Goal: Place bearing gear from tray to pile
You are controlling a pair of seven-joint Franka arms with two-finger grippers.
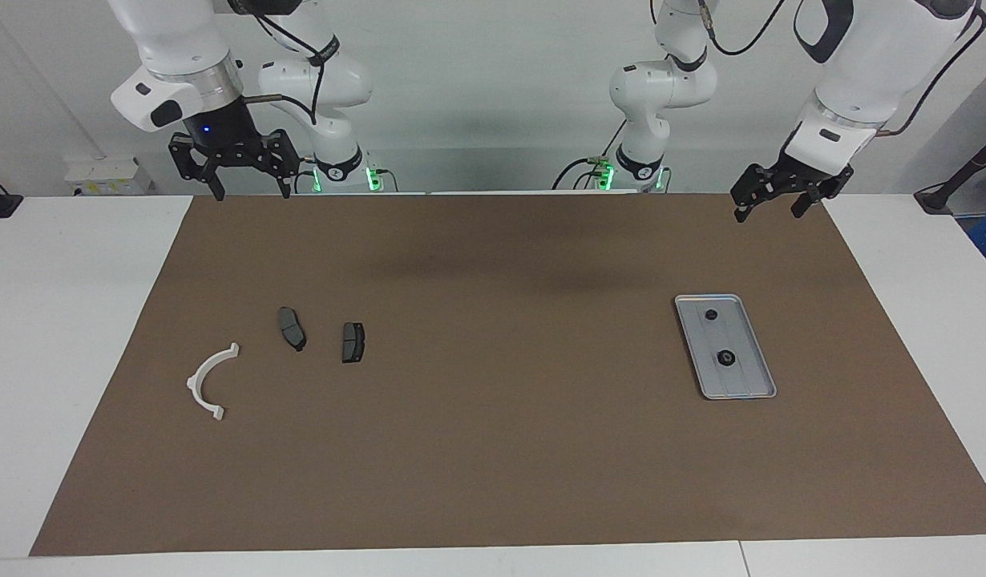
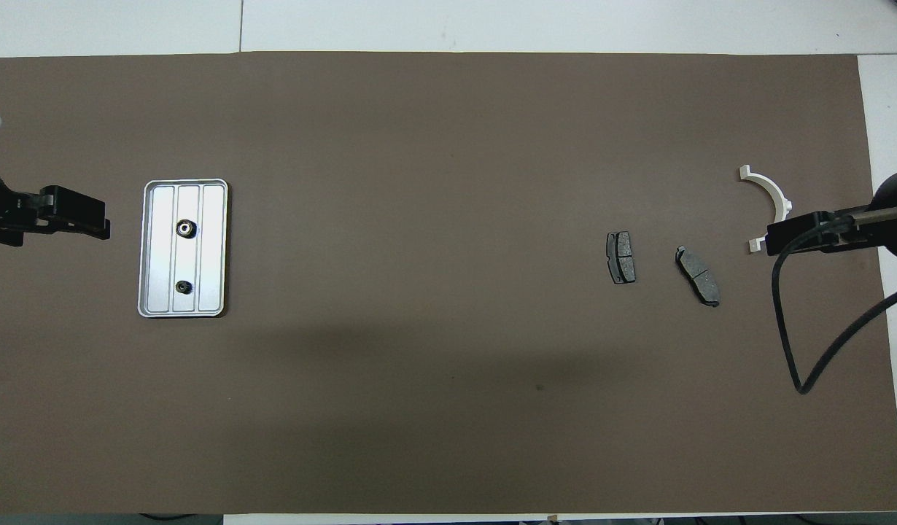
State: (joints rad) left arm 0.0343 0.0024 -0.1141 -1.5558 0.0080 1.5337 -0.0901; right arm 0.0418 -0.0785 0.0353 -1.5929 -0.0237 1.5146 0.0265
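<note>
The silver tray lies on the brown mat toward the left arm's end of the table. Two small dark round bearing gears rest in it: one with a bright centre, the other nearer the robots. The pile lies toward the right arm's end: a white half-ring bracket and two dark brake pads. My left gripper hangs open above the mat beside the tray. My right gripper hangs open, high up near the bracket.
The brown mat covers most of the white table. A black cable loops down from the right arm. The two arm bases stand at the robots' edge of the table.
</note>
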